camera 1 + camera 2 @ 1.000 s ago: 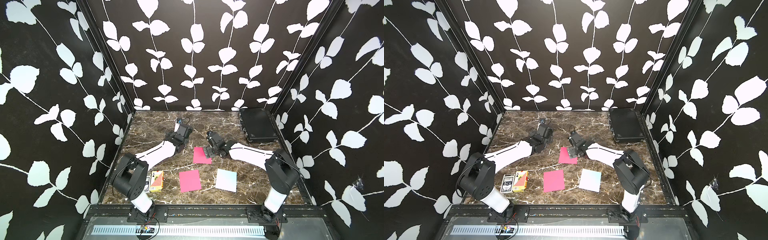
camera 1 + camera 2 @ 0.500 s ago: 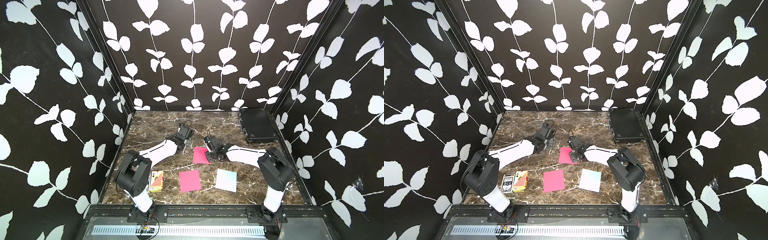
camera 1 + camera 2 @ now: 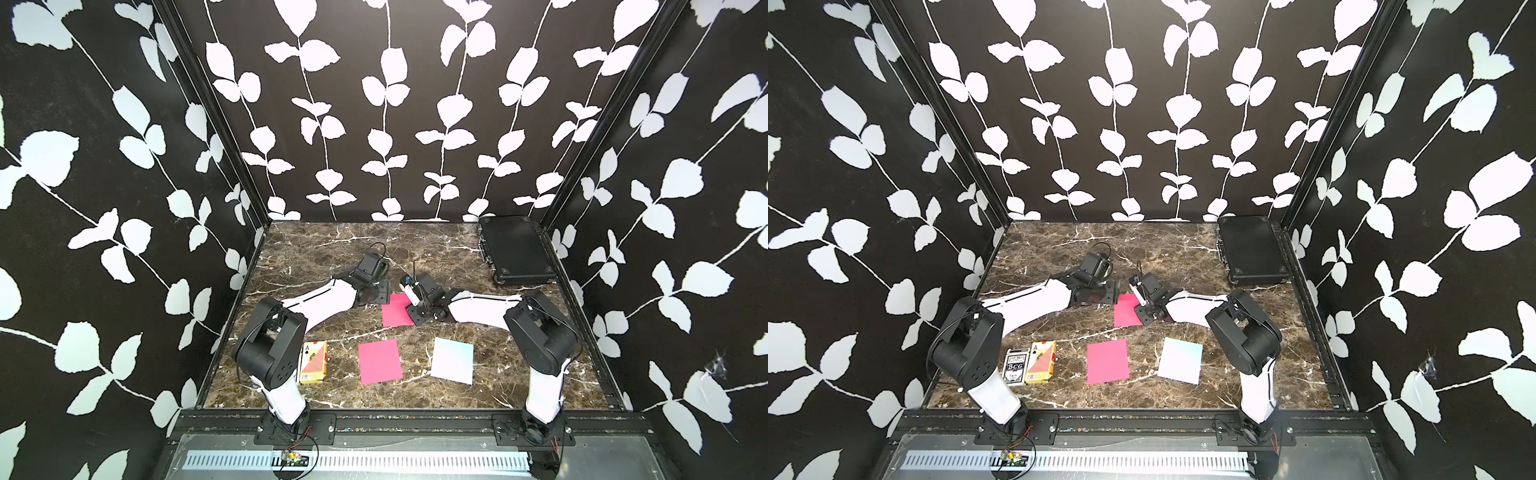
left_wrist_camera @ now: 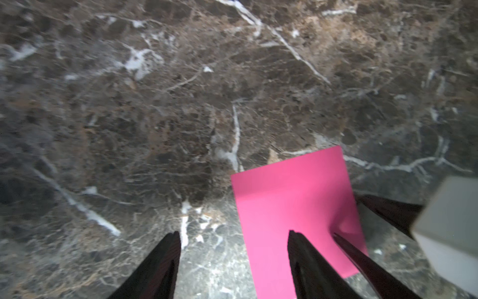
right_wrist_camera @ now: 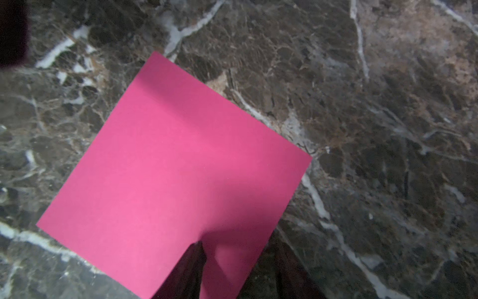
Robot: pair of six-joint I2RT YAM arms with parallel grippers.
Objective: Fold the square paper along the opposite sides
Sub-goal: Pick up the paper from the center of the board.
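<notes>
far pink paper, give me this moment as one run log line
step: fold not started | far pink paper: unfolded on table | left gripper: open, astride one edge | right gripper: open, astride opposite edge

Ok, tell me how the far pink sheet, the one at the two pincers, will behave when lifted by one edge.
The pink sheet looks thin and lies flat on the marble, so it will likely droop when lifted. It dimples beside the right pincer, so it probably creases easily. Being so light, it may slide when pushed.
</notes>
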